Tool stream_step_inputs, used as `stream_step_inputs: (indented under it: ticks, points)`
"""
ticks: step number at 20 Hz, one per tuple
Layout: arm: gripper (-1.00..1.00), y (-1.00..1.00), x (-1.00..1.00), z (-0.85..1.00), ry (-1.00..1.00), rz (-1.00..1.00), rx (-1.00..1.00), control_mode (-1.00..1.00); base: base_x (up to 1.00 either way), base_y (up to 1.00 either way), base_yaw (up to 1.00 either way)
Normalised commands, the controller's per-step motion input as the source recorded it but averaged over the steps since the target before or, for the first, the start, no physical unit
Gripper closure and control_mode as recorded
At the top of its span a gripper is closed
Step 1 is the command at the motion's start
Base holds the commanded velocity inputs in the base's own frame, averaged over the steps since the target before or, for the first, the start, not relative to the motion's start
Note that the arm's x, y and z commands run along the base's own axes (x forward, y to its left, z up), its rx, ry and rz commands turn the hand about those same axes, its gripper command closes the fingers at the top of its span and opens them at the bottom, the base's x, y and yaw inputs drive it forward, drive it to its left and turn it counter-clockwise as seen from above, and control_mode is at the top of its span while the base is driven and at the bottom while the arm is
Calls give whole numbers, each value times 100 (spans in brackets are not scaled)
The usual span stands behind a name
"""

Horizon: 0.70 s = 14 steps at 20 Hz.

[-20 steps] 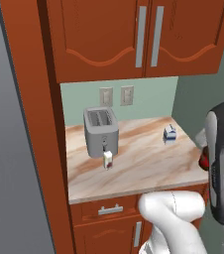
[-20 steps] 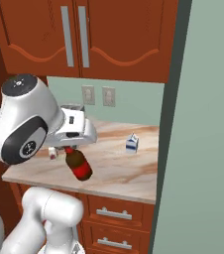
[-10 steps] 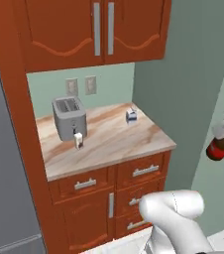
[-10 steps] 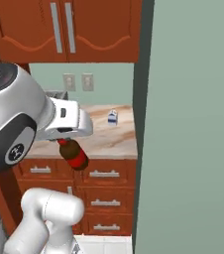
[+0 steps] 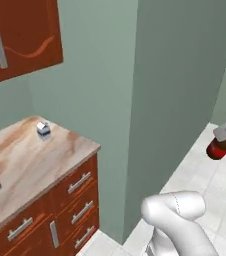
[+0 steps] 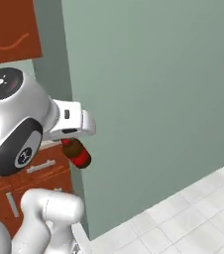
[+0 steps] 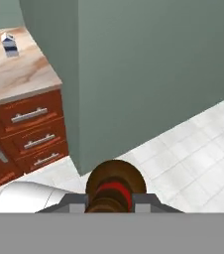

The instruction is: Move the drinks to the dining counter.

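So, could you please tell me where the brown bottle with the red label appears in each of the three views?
Left base view: bottle at the right edge, over the tiled floor.
Right base view: left of centre, below the white hand, against the green wall.
Hand view: bottom centre, seen end-on.
Shared landmark: the green wall's corner.

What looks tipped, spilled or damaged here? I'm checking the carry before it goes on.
Nothing spilled or damaged. The brown bottle hangs tilted in the shut gripper over the tiled floor; the carton stands upright on the marbled counter.

Sage-green wall (image 6: 153, 94), white tiled floor (image 6: 193, 218), red-brown cabinets (image 5: 60, 200)
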Motion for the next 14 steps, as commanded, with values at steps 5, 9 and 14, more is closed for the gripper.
stream_step_inputs:
  ticks: [5, 9, 14]
  points:
    - [100, 0, 0, 0, 0, 0, 0, 100, 0, 0, -97]
    - [100, 0, 0, 0, 0, 0, 0, 100, 0, 0, -97]
    - [100, 0, 0, 0, 0, 0, 0, 100, 0, 0, -100]
